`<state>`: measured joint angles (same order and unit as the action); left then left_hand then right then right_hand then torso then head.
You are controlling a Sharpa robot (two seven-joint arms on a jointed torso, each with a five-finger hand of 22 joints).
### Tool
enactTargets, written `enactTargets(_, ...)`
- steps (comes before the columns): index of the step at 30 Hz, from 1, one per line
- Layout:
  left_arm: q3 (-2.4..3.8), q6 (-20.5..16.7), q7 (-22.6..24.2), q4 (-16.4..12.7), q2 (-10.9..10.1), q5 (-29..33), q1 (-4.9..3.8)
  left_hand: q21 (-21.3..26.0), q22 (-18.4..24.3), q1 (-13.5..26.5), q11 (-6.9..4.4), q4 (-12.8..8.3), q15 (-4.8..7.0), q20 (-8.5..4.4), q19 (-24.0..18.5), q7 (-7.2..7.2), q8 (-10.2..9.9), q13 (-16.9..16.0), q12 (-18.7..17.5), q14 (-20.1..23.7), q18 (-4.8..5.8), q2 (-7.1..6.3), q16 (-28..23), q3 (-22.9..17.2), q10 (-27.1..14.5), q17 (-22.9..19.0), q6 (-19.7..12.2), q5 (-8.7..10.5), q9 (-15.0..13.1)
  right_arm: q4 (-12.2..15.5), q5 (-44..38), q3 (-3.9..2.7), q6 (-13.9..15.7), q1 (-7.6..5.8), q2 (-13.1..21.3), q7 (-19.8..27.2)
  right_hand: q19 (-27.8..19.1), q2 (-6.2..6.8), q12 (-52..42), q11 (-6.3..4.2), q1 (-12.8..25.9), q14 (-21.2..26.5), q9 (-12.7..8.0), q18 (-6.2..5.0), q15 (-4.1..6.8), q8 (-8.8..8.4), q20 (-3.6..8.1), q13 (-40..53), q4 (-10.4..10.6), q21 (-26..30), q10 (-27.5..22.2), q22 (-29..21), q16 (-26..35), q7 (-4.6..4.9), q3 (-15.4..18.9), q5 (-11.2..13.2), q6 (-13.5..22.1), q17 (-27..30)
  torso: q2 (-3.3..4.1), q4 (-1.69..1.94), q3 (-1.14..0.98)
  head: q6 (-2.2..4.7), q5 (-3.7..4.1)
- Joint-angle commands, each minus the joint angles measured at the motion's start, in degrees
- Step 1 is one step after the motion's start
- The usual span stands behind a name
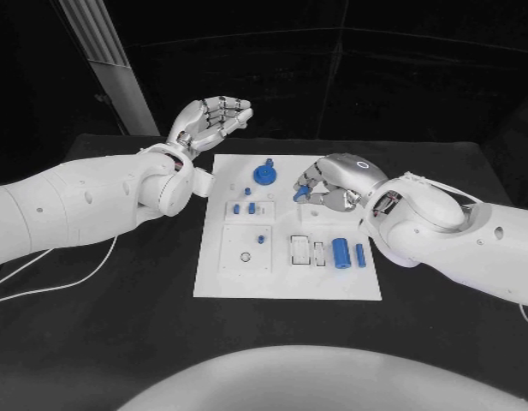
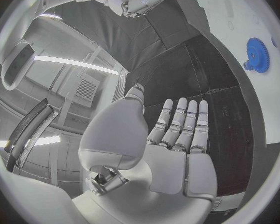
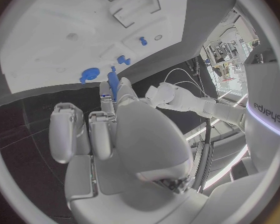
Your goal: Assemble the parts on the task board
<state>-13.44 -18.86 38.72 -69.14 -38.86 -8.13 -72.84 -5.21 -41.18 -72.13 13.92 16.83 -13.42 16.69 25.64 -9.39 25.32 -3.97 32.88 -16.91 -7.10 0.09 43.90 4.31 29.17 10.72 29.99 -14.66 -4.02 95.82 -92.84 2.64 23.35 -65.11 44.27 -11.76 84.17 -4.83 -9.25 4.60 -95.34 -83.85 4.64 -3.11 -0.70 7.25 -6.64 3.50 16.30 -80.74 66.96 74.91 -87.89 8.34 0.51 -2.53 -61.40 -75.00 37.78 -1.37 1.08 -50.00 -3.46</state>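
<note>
Your right hand (image 1: 328, 181) pinches a small blue part (image 1: 299, 195) over the far-right area of the task board (image 1: 286, 282). Left hand (image 1: 210, 120) holds nothing — fingers apart, raised past the board's far-left corner. Blue gear (image 1: 265, 174) sits at board's far edge.

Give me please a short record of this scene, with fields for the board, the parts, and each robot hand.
board: white task board in the middle of the black table
gear: blue gear on the board's far end
cylinders: two blue cylinders lying at the board's right side
left robot hand: left hand raised beyond the board's far left corner, fingers apart, holding nothing
right robot hand: right hand over the board's far right part, pinching a small blue part
</note>
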Motion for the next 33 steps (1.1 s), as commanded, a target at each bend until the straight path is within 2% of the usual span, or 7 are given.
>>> enactTargets(1, 0.03, 0.60, 10.93, 0.06, 0.13, 0.10, -0.07, 0.26, 0.08, 0.01, -0.03, -0.08, -0.18, -0.03, 0.16, -6.65, 0.28, 0.08, 0.29, 0.35, 0.94, 0.53, 0.26, 0.30, -0.22, -0.05, -0.48, -0.19, 0.06, 1.07, 1.94, -0.03, 0.80, -0.14, -1.09, 4.12, 2.02, -0.08, 0.26, -0.07, -0.69, -5.01, 0.10, 0.84, 0.41, 0.30, 0.36, -0.05, 0.22, -0.18, 0.35, 10.36, -0.25, -0.38, -0.16, -0.14, -0.68, -8.88, 0.02, 0.14, 0.03, 0.00, -0.29)
enactTargets(7, 0.03, 0.58, 10.94, 0.07, 0.15, 0.10, -0.07, 0.26, 0.08, 0.01, -0.03, -0.08, -0.18, -0.03, 0.16, -6.65, 0.28, 0.08, 0.29, 0.35, 0.94, 0.53, 0.26, 0.30, -0.22, -0.05, -0.48, -0.19, 0.06, 1.75, 2.64, -0.02, -2.57, -0.15, -3.99, 7.07, 2.02, -0.12, 0.77, -0.01, -0.99, -5.03, 0.00, 0.84, 0.40, 0.11, 0.38, -0.07, 0.22, -0.18, 0.37, 10.37, -0.28, -0.30, -0.22, -0.15, -0.57, -8.96, 0.07, 0.10, 0.00, 0.00, -1.10)
enactTargets(14, 0.03, 0.60, 10.95, 0.12, 0.22, 0.10, -0.07, 0.26, 0.08, 0.01, -0.03, -0.08, -0.18, -0.03, 0.16, -6.65, 0.28, 0.08, 0.29, 0.35, 0.94, 0.53, 0.26, 0.30, -0.22, -0.05, -0.48, -0.19, 0.06, 0.50, 2.14, 0.00, -7.31, -0.13, -7.09, 9.19, 2.01, -0.19, 1.13, 0.04, -1.24, -5.04, -0.06, 0.84, 0.37, -0.02, 0.37, -0.07, 0.19, -0.16, 0.36, 10.37, -0.31, -0.24, -0.31, -0.14, -0.51, -9.03, 0.06, 0.03, 0.02, 0.00, -1.88)
enactTargets(25, 0.03, 0.60, 10.98, 0.11, 0.21, 0.10, -0.07, 0.28, 0.12, -0.04, -0.03, -0.08, -0.19, -0.03, 0.16, -6.66, 0.33, 0.09, 0.38, 0.37, 0.95, 0.58, 0.35, 0.38, -0.29, -0.17, -0.53, -0.20, 0.07, -1.72, -6.15, 0.05, -16.01, 0.09, -10.10, 11.31, 1.97, -0.11, 1.74, 0.20, -1.34, -5.07, -0.17, 0.83, 0.26, -0.26, 0.33, -0.07, 0.25, -0.10, 0.23, 10.35, -0.37, -0.07, -0.24, -0.14, -0.33, -9.19, 0.03, 0.01, -0.06, 0.00, -2.67)
enactTargets(33, 0.03, 0.59, 10.99, 0.06, 0.13, 0.10, -0.07, 0.28, 0.12, -0.04, -0.03, -0.08, -0.19, -0.03, 0.16, -6.66, 0.33, 0.09, 0.38, 0.37, 0.95, 0.58, 0.35, 0.38, -0.29, -0.17, -0.53, -0.20, 0.07, -3.01, -9.63, 0.09, -17.76, 0.76, -11.54, 11.17, 1.97, -0.20, 2.07, 0.26, -1.48, -5.10, -0.22, 0.84, 0.19, -0.38, 0.29, -0.07, 0.22, -0.11, 0.16, 10.36, -0.43, -0.02, -0.31, -0.15, -0.28, -9.36, 0.06, -0.01, -0.05, 0.00, -2.77)
